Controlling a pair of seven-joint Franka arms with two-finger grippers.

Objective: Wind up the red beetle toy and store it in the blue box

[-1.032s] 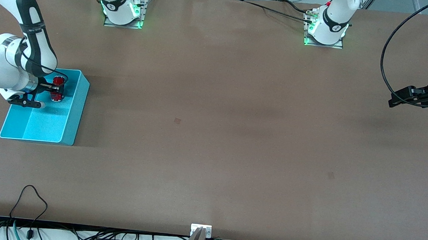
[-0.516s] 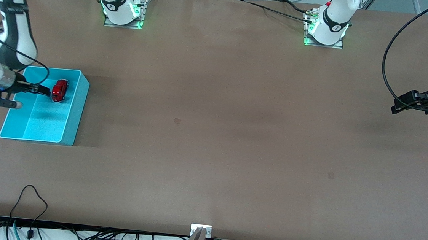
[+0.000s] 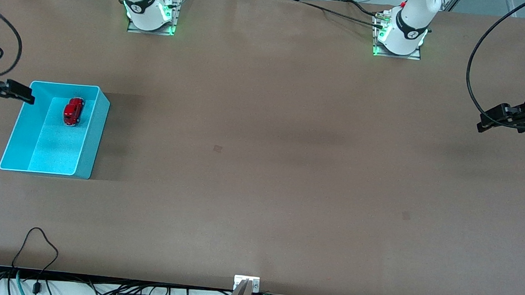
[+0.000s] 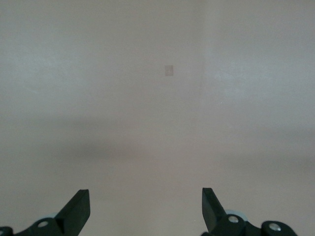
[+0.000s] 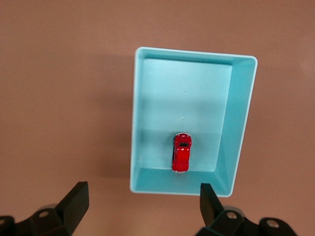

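The red beetle toy (image 3: 73, 111) lies on the floor of the blue box (image 3: 89, 152), near the wall farthest from the front camera. It also shows in the right wrist view (image 5: 181, 152), inside the box (image 5: 138, 123). My right gripper (image 3: 27, 95) is open and empty, up in the air over the box's outer rim at the right arm's end of the table; its jaws stand wide apart in the right wrist view (image 5: 142, 196). My left gripper (image 3: 480, 126) is open and empty over bare table at the left arm's end (image 4: 145, 196), and that arm waits.
The two arm bases (image 3: 151, 12) (image 3: 400, 36) stand along the table edge farthest from the camera. A black cable (image 3: 472, 75) loops above the table by the left arm. Loose cables (image 3: 39, 242) lie at the edge nearest the camera. A small dark mark (image 3: 218, 148) is mid-table.
My right gripper let go of the red beetle toy, rose out of the blue box and drew back toward the table's end. The toy stays in the box. The left arm only shifted slightly.
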